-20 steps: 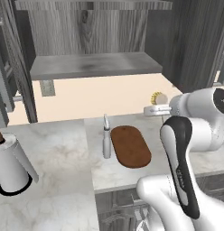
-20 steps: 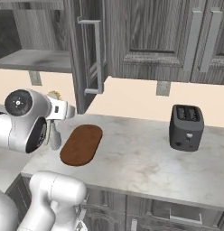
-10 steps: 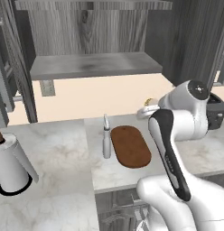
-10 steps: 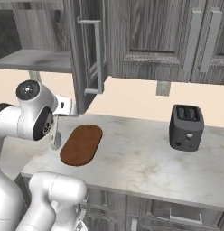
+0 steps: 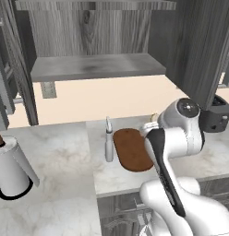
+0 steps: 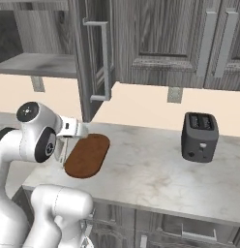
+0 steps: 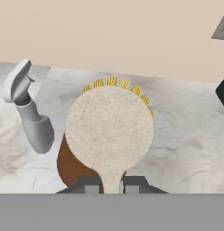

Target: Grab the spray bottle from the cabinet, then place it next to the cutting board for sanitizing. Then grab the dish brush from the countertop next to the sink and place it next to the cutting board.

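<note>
Marbled countertop [image 7: 186,135] below me; my claw [image 7: 111,184] pinches the dish brush [image 7: 109,128] handle, its head pointing straight ahead, over the cutting board [image 7: 71,164], spray bottle [image 7: 30,115] alongside.

The brush [image 7: 109,131] head covers most of the board [image 7: 71,166] behind it; its handle runs off the bottom edge. The arm hides the board's [image 5: 130,148] right end.
</note>
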{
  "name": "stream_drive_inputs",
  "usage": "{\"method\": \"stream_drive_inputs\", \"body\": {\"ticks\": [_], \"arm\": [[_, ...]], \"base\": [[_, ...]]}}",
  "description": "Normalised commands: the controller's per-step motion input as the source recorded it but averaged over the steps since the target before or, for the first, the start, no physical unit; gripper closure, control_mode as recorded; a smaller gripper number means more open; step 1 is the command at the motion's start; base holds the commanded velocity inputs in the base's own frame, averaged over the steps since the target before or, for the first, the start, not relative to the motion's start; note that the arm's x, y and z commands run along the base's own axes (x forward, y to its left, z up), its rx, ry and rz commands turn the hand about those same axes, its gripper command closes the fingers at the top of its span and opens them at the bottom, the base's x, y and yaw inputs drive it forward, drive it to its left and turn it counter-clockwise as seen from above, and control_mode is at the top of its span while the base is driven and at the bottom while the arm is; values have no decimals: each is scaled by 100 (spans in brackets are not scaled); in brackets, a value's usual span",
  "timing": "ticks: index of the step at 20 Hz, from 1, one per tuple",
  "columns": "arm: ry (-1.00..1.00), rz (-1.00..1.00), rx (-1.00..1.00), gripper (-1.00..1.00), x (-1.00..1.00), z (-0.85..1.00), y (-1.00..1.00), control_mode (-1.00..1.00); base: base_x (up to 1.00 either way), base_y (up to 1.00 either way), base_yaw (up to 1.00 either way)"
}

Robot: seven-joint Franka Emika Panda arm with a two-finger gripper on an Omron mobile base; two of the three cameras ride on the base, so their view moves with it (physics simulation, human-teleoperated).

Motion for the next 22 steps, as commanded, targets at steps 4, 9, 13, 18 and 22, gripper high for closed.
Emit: {"method": "stream_drive_inputs", "body": {"ticks": [4, 9, 13, 18, 22], "arm": [[2, -10, -8, 100, 5, -50, -23, -100], [13, -8, -1, 100, 16, -29, -30, -100], [25, -5, 0, 100, 28, -29, -24, -100], [14, -1, 0, 100, 18, -35, -39, -100], [7, -1, -1, 100, 19, -44, -32, -100]], "base": [[0, 0, 0], [0, 0, 0], [0, 0, 0], [0, 0, 0], [0, 0, 0]]}}
